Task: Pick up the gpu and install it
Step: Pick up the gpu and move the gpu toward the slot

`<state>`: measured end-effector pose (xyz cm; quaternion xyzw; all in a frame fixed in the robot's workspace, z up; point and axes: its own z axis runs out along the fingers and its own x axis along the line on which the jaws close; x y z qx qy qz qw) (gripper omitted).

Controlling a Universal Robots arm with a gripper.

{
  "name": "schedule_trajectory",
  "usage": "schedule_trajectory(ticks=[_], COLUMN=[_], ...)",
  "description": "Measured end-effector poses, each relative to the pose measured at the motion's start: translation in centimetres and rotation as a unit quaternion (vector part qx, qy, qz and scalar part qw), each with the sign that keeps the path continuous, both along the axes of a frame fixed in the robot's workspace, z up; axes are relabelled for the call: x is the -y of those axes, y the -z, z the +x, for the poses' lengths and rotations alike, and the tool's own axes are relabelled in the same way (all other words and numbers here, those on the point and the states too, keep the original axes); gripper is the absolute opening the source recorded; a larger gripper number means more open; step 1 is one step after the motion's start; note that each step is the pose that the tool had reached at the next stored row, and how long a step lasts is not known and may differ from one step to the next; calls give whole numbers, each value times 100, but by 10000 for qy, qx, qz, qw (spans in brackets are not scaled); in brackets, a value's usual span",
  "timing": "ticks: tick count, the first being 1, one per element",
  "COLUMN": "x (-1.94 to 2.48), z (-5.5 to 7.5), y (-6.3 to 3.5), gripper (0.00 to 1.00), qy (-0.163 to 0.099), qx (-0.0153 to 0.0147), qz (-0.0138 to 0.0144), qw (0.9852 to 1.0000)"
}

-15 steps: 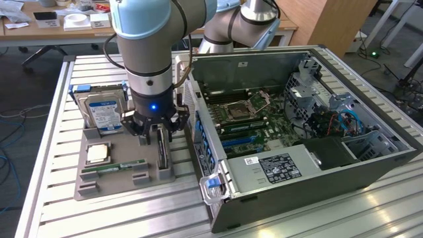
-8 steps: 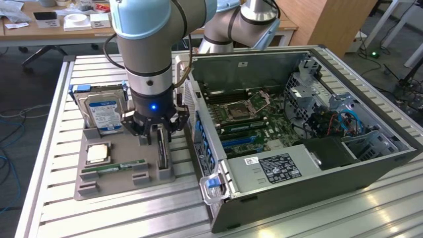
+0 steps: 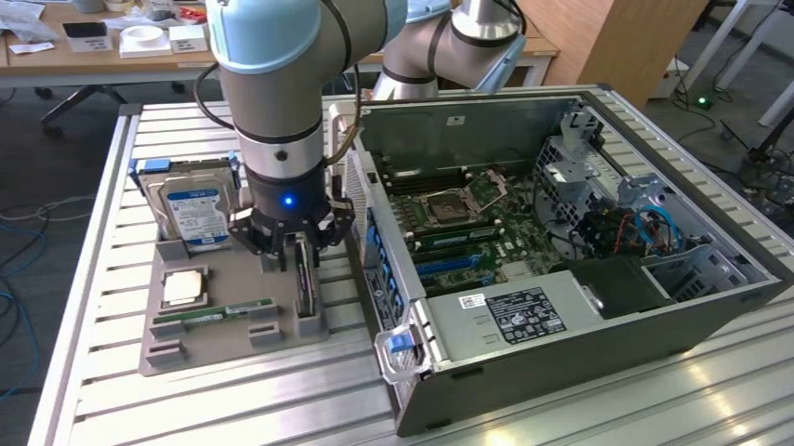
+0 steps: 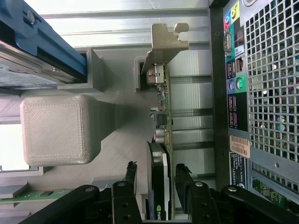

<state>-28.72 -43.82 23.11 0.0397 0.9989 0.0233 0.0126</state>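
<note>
1. Item: the gpu is a thin flat card with a green circuit board, a dark cooler on one face and a silver metal bracket at one end.
2. Pose: it stands upright on its long edge, and the wrist view sees it edge-on.
3. Location: it is seated in the slots of the gray holder tray, on the side nearest the computer case. It runs alongside the case's ported panel, close to it but apart.
4. State: not installed. The gripper straddles the cooler end. A slim gap appears to show on each side, though contact cannot be ruled out.
</note>
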Motion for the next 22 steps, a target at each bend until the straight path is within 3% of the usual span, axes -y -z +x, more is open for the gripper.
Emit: schedule_trajectory(ticks=[22], x=[18], z=[0], y=[-13], gripper=[46], qy=[-1], qx=[-1], qz=[-1], qw=[10000])
